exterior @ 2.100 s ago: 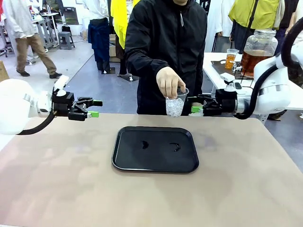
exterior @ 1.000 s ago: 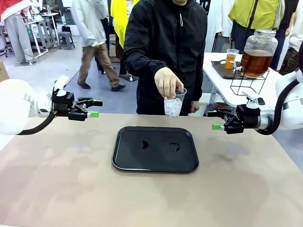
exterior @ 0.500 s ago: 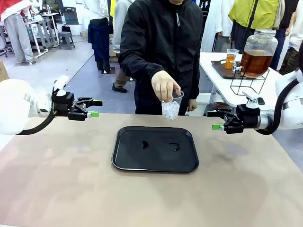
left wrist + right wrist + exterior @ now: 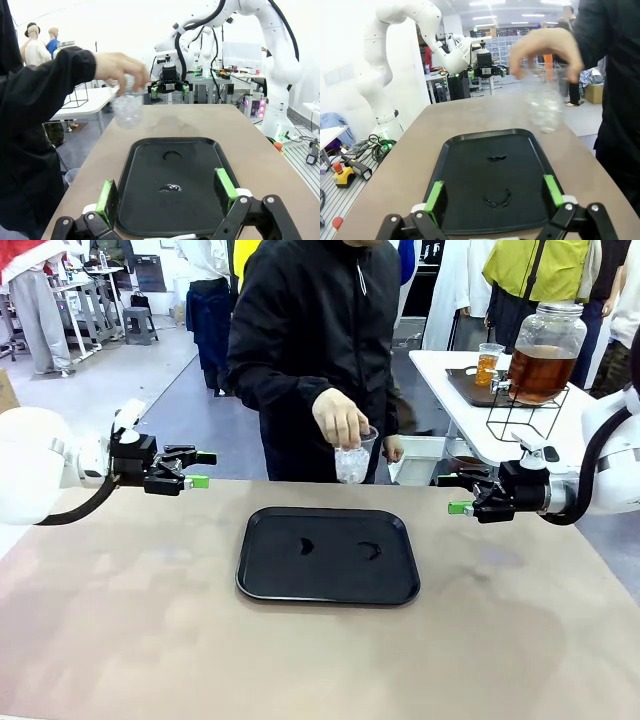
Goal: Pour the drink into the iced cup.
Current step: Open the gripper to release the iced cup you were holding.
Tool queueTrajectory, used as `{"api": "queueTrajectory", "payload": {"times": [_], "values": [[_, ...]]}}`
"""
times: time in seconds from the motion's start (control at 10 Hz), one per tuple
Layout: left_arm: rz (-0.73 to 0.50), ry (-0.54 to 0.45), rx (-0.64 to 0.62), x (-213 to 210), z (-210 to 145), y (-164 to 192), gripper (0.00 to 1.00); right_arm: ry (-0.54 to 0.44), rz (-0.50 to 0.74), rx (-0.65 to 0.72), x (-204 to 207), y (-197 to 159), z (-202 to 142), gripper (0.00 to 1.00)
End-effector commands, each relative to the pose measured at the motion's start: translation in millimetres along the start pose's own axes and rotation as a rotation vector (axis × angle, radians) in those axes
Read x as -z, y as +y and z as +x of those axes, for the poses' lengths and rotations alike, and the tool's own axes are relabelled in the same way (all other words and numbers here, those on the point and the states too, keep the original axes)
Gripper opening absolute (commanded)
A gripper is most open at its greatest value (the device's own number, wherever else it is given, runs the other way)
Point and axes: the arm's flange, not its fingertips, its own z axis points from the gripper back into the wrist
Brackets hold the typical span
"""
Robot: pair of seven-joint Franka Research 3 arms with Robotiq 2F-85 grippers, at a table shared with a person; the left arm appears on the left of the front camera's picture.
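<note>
**Iced cup held above the far edge of the tray**

The person's hand point(image 4: 340, 417) holds the clear cup of ice point(image 4: 352, 461) by its rim, above the far edge of the black tray point(image 4: 328, 555), not yet set down. The left tool point(image 4: 198, 469) hangs at the left side of the table point(image 4: 120, 620) with its fingers spread and nothing between them; the right tool point(image 4: 457, 493) hangs at the right side, likewise spread and empty. The drink point(image 4: 540, 372) sits in a big glass jar dispenser point(image 4: 546, 350) on a white side table far right, well apart from the cup. I'd say both arms do best to wait until the hand clears. The tray shows small wet marks, so the cup may slide; grip it low and gently.
</note>
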Motion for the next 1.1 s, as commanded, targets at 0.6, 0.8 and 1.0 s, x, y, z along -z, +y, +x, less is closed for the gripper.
{"api": "queueTrajectory", "payload": {"times": [0.6,0.8,1.0], "values": [[0.01,-0.006,0.003,2.1,2.8,0.1,1.0,0.008,0.003,0.007,2.4,-3.0,3.6,1.0],[0.01,-0.006,0.003,2.1,2.8,0.1,1.0,0.008,0.003,0.007,2.4,-3.0,3.6,1.0],[0.01,-0.006,0.003,2.1,2.8,0.1,1.0,0.008,0.003,0.007,2.4,-3.0,3.6,1.0]]}}
